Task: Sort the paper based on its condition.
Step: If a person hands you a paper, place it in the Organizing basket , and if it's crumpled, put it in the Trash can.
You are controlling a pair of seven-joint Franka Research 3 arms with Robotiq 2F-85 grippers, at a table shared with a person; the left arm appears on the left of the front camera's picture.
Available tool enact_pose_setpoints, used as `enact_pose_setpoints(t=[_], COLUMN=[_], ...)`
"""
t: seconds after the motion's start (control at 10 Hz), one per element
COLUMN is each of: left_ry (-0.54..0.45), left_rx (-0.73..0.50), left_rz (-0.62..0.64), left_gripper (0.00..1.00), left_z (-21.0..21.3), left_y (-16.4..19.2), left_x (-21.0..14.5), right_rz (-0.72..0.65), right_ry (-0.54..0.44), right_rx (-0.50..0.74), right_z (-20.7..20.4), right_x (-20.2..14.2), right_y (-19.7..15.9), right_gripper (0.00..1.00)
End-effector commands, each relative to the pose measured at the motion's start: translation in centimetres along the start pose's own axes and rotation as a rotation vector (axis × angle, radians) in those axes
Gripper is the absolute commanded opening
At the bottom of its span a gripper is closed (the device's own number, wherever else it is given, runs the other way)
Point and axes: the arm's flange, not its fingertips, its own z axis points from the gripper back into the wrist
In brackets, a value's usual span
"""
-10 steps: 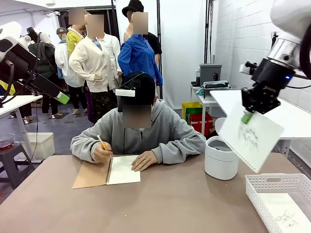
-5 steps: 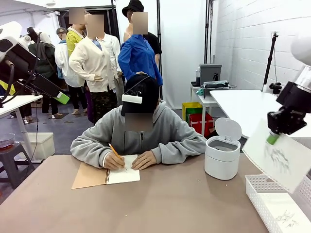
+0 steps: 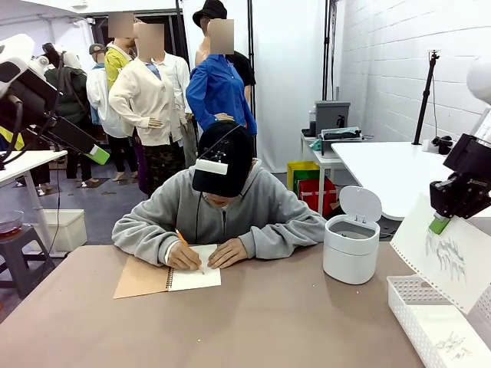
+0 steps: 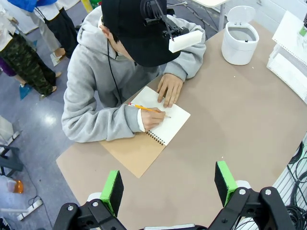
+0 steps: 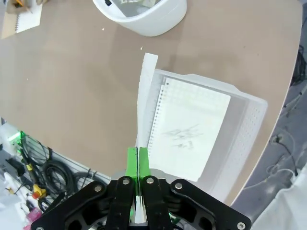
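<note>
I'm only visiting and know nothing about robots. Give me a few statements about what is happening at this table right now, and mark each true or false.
1. The right arm's fingers pinch a scribbled sheet. True.
2. The white tray is empty. False: another scribbled sheet lies in it.
3. The round white bin has its lid shut. False: the lid stands open.
4. The person holds a pencil over a spiral notebook. True.
5. The left arm's fingers grip paper. False: they are open and empty.
</note>
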Motion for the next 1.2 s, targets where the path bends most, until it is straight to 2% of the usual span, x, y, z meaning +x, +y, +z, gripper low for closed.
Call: enact_pose_setpoints(t=[0.0,0.2,0.7,1.1], left_ry=[-0.005,-0.005,-0.005,-0.005], left_rx=[-0.014,-0.014,-0.014,-0.014], left_rz=[0.019,0.019,0.019,0.019], left_gripper=[1.0,1.0,1.0,1.0], left_z=[0.0,0.0,0.0,0.0], left_y=[0.0,0.0,0.0,0.0], left_x=[0.0,0.0,0.0,0.0], right_rz=[0.012,-0.009,-0.17,-0.171], right_ry=[-0.011,0.047,0.082,0.104], right_rx=[-0.002,0.019,0.067,0.134], right_z=[-0.2,-0.9,-7.2,-10.7], right_x=[0.3,-0.1,-3.5,-4.2], right_y=[0.1,-0.6,-4.6,-5.3], right_gripper=[0.0,0.0,0.0,0.0])
